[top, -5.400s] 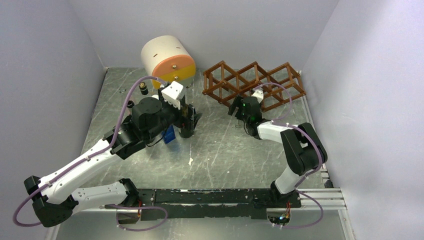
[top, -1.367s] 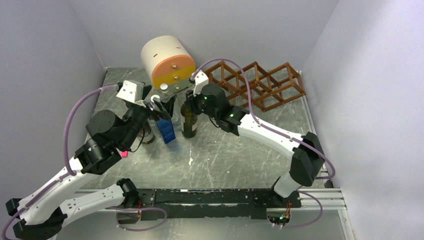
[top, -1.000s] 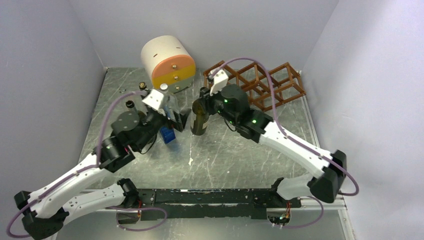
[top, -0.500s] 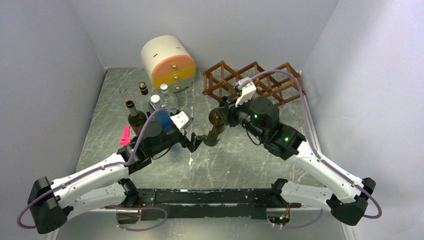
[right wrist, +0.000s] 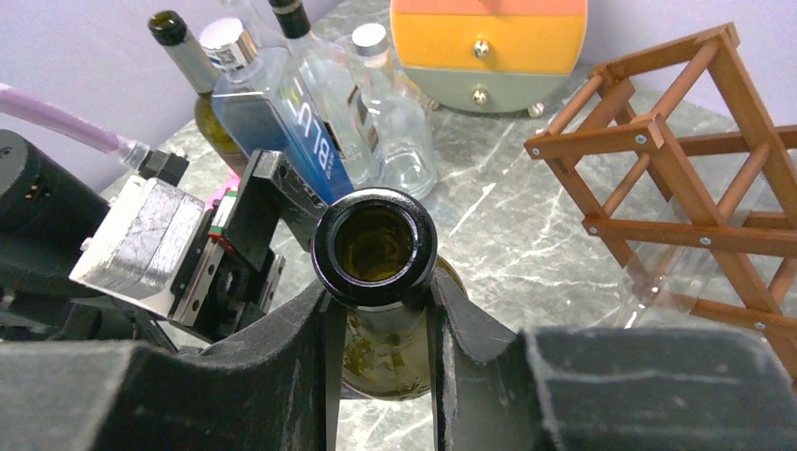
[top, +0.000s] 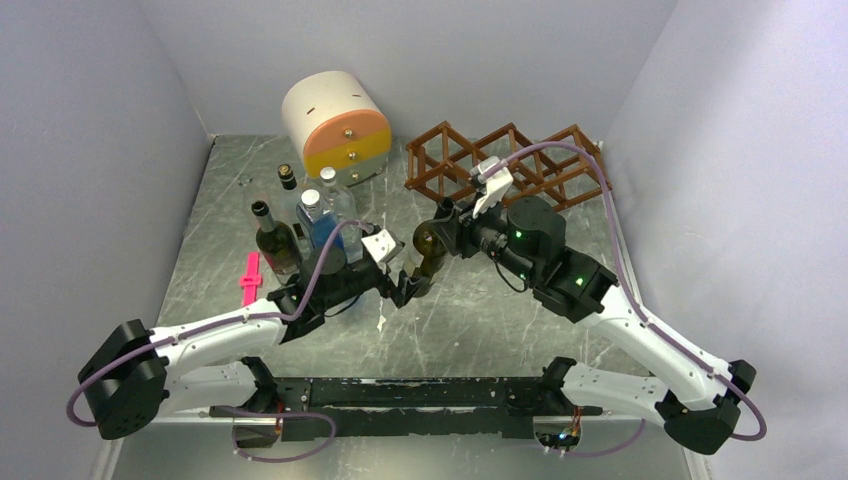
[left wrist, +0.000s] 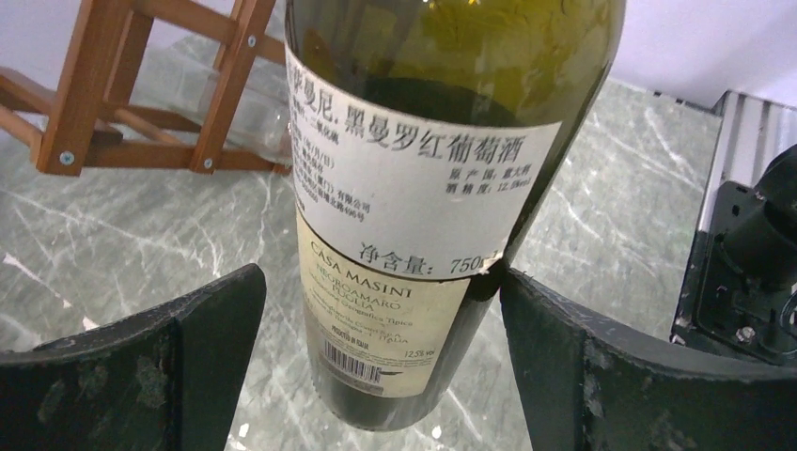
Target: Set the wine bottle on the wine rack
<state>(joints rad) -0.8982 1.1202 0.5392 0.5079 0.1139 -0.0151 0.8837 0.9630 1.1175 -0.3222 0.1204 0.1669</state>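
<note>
Wine bottle (right wrist: 374,246) pinched at the neck, just under its open mouth, between the closed-in fingers of the right gripper (right wrist: 378,315). Dark green glass, tilted, base slanting down and away toward the left gripper (left wrist: 381,301). Left gripper spread wide, one finger (left wrist: 188,362) on each side of the labelled lower body. Seen from the left wrist, a clear gap at the left-hand finger, the right-hand one right at the label's edge, contact impossible to judge. Beyond the right gripper, near but apart from the wine bottle, the wine rack (top: 510,165), standing on the table (top: 480,320). Beyond the left gripper, a cluster of other bottles (top: 305,215), with a round drawer unit (top: 335,125) further back.
</note>
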